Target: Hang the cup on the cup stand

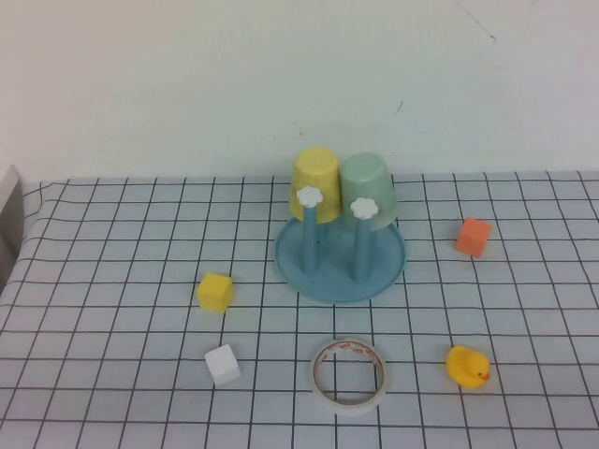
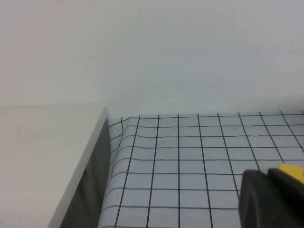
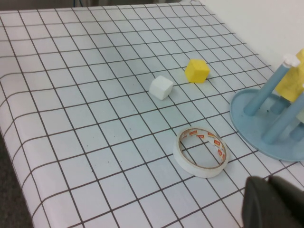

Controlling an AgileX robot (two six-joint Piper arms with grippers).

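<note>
The pale mint-green cup (image 1: pixel 367 192) hangs upside down on a back peg of the round blue cup stand (image 1: pixel 342 273), next to a yellow cup (image 1: pixel 315 182) on the neighbouring peg. Two front pegs with white flower knobs stand bare. Neither arm shows in the high view. My left gripper (image 2: pixel 268 190) is shut and empty, high over the table's left part near the wall, far from the stand. My right gripper (image 3: pixel 270 194) is shut and empty, near the table's front, with the stand (image 3: pixel 266 130) and the yellow cup (image 3: pixel 294 80) ahead of it. Only a sliver of the mint cup shows at the right wrist view's right edge.
A yellow cube (image 1: pixel 214 292), a white cube (image 1: pixel 223 364), a roll of white tape (image 1: pixel 348 375), a rubber duck (image 1: pixel 466 367) and an orange cube (image 1: pixel 473 237) lie around the stand. A grey ledge (image 2: pixel 42 161) borders the table's left edge.
</note>
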